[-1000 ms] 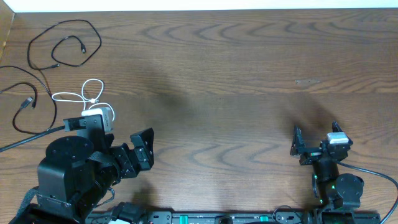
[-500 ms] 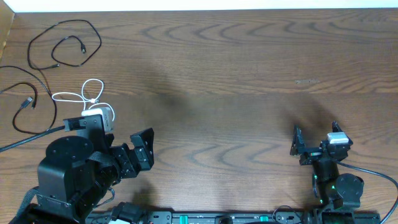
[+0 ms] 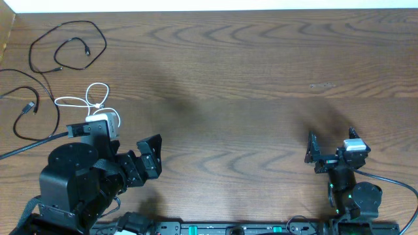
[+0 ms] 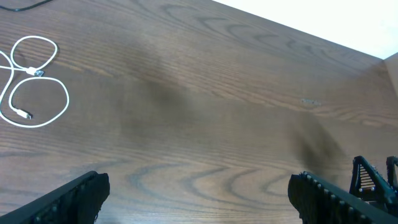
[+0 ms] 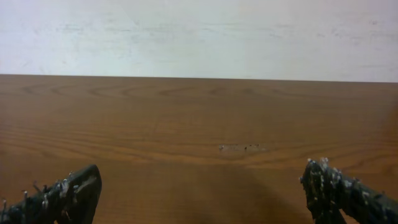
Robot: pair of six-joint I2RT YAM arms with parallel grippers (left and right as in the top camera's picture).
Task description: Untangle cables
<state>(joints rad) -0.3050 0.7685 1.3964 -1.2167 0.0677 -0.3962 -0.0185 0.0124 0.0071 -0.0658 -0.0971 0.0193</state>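
- Overhead: the three cords lie at the far left of the worktop (image 3: pixel 248 78). The upper black cord (image 3: pixel 68 46) makes a wide loop, the lower black cord (image 3: pixel 25 112) curls below it, and the white cord (image 3: pixel 90 98) is coiled just right of them. They look spread out rather than bundled. I cannot tell whether the two black runs touch beside the white coil. The left tool (image 3: pixel 151 157) and right tool (image 3: pixel 332 149) hover near the front edge, both jaws apart and holding nothing.
- Left wrist: the white cord lies in two neat loops, with bare wood around it. The fingers (image 4: pixel 74 194) are spread wide.
- Right wrist: only bare wood ahead and no cord in view. Its fingers (image 5: pixel 65 191) are also spread.
- Judgement: what remains is probably a check of that black crossing. The left tool is nearer. It should pinch one black run away from the plug and drag it low toward bare wood, steering clear of the thick arm wire (image 3: pixel 29 147).
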